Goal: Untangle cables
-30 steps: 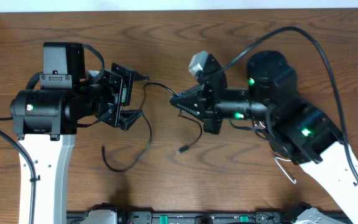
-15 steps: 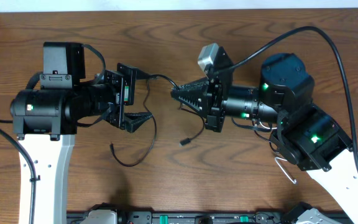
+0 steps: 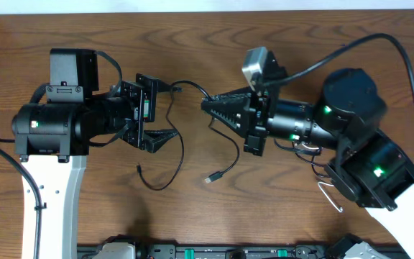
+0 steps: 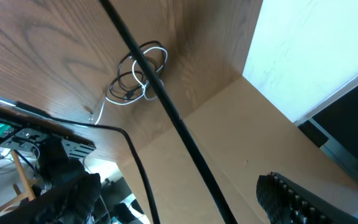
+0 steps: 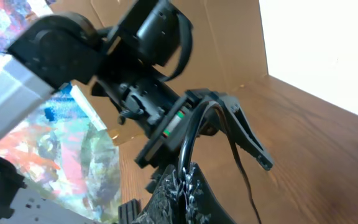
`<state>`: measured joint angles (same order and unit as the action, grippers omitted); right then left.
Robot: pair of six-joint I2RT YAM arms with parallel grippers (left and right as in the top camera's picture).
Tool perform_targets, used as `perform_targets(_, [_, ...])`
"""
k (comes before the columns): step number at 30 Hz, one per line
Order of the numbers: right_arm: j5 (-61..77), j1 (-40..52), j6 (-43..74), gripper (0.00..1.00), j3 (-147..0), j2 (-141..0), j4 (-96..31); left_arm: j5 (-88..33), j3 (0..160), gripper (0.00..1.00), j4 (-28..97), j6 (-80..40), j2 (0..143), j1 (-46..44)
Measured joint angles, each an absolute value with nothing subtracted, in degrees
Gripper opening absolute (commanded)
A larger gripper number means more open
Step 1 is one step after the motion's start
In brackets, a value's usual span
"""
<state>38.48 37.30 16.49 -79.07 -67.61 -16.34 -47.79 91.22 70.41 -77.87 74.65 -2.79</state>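
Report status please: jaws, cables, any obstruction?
Right gripper: jaws shut on a black cable. Left gripper: jaws open, that cable passing between them, not gripped. White-and-black tangle lies apart on the table. No obstruction seen.

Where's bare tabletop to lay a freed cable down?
Free: the far strip of table beyond both arms; the near strip between the left arm and right arm, this side of the cable ends. Crowded: the middle, where black cables trail between the jaws.
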Motion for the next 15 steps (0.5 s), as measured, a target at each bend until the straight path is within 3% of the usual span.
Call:
perform_targets(6, [38.33,37.28,16.64,0.01,-79.07,-66.57,-15.38,-47.66,91.22,0.77,70.37,-78.3,74.65,-2.79])
perform_targets(15, [38.04,37.3,17.74,0.01,-79.07,-66.57,-15.38,-47.77,91.22,0.74,70.04,-78.22,74.65,-2.79])
